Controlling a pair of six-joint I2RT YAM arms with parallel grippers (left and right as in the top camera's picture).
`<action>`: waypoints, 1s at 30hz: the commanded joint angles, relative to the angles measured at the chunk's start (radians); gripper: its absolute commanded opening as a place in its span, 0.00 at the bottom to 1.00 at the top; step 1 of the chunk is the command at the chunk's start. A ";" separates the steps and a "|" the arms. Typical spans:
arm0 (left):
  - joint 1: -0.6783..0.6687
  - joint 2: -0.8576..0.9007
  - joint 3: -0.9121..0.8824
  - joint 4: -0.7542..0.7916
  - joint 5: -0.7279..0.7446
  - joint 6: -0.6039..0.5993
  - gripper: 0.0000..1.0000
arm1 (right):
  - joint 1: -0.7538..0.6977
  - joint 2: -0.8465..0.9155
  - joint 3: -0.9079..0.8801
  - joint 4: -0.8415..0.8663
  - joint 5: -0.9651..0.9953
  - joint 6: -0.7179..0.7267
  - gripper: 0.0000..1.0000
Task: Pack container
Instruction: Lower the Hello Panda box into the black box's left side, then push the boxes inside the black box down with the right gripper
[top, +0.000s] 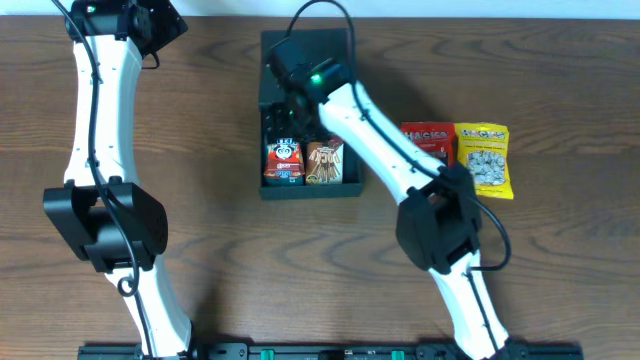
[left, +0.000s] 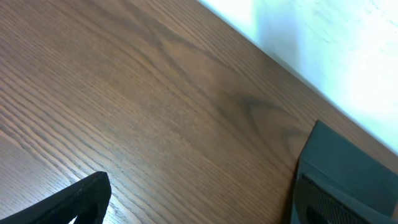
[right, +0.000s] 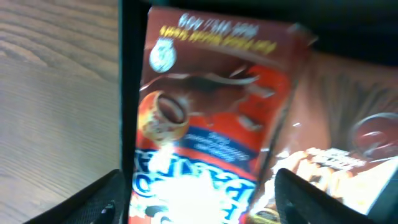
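Black cardboard container (top: 310, 192), lid open, 12 o'clock of bench (top: 220, 220) centre | right end effector (right: 202, 202) spread, straddling red snack packet (right: 205, 124) inside | left end effector (left: 199, 208) spread, 10 o'clock | yellow bag (top: 483, 160) at container's 3 o'clock

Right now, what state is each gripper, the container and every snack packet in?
right gripper: open, over the container.
left gripper: open, empty.
container: lid flap open, two packets inside.
red-and-blue packet: in container, under right gripper.
brown packet: in container, beside it.
red packet: flat on table, outside.
yellow packet: flat on table, outside.
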 joint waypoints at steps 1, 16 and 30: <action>0.004 -0.001 -0.003 -0.005 -0.014 -0.012 0.95 | -0.042 -0.098 0.027 -0.001 -0.022 -0.076 0.71; 0.004 -0.001 -0.003 -0.001 -0.014 -0.012 0.95 | -0.024 -0.042 0.024 -0.021 -0.114 -0.286 0.01; 0.004 -0.001 -0.004 -0.002 -0.015 -0.011 0.96 | -0.008 0.024 0.029 -0.031 -0.148 -0.356 0.02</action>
